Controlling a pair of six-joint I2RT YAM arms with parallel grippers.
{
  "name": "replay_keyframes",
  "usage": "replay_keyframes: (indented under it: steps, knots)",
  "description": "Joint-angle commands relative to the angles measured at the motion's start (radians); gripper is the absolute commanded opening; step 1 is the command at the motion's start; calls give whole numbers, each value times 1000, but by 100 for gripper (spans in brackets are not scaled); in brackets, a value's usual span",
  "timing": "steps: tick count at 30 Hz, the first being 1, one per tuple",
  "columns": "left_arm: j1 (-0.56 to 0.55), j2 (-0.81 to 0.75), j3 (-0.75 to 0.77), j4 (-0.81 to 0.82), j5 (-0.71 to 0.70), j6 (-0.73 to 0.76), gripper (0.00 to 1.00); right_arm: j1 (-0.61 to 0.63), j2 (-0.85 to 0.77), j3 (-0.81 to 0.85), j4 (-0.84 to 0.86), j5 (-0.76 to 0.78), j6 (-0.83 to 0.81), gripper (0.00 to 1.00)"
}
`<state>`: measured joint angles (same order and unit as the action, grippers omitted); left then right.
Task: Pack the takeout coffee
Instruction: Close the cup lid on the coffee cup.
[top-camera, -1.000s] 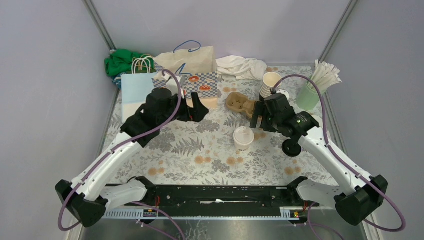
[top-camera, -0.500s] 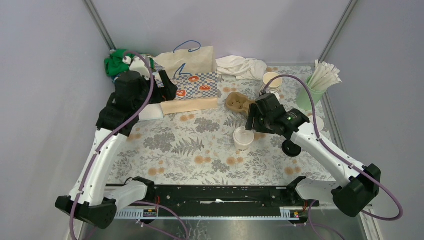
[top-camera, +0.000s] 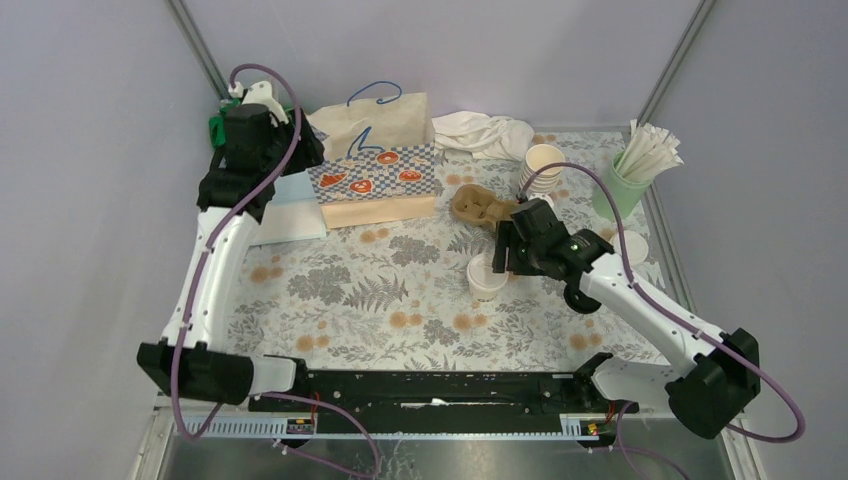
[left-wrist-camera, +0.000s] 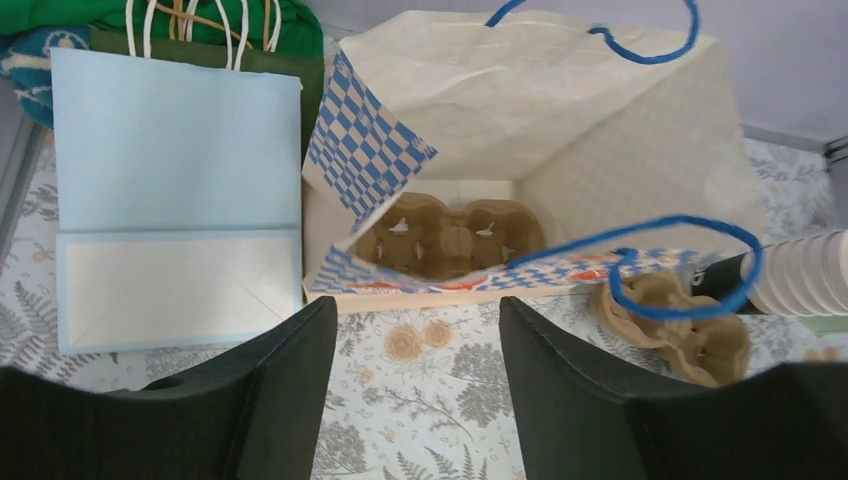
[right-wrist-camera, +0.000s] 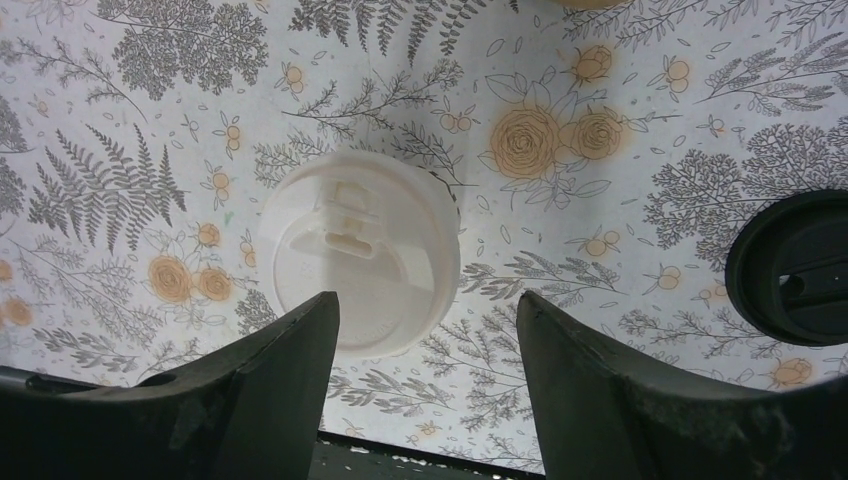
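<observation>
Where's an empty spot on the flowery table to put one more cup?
The widest bare patch is the flowery cloth in front of the checked bag, left of the lidded cup. The strip along the black rail is bare too. The back right is crowded: cup stack, cardboard carrier, straw tumbler.

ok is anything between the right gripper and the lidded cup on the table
Nothing visible does. The right gripper hangs open just above the lidded cup, and the wrist view shows the cup's top unobstructed between the fingers. The dark round thing sits off to one side, apart from the cup.
</observation>
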<state>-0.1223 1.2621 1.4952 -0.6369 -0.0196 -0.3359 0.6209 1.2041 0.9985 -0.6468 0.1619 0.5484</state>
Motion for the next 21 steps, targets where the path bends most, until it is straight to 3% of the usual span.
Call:
replay_keyframes:
  steps: [1, 4, 10, 12, 15, 21]
  knots:
    - [13, 102, 103, 57, 65, 63, 68, 4, -96, -24, 36, 7, -79, 71]
    - [13, 160, 136, 48, 61, 118, 81, 3, -113, -14, 17, 2, -98, 70]
    - [13, 275, 190, 5, -13, 158, 83, 4, -118, 19, -10, -3, -105, 69]
    - [13, 319, 213, -10, -33, 163, 81, 4, -124, 19, 3, -27, -105, 72]
    - [13, 379, 268, -51, -59, 169, 75, 3, -98, 45, -15, -35, -96, 98]
    - [13, 408, 333, -79, -53, 171, 54, 31, -26, 93, -45, -16, -84, 100]
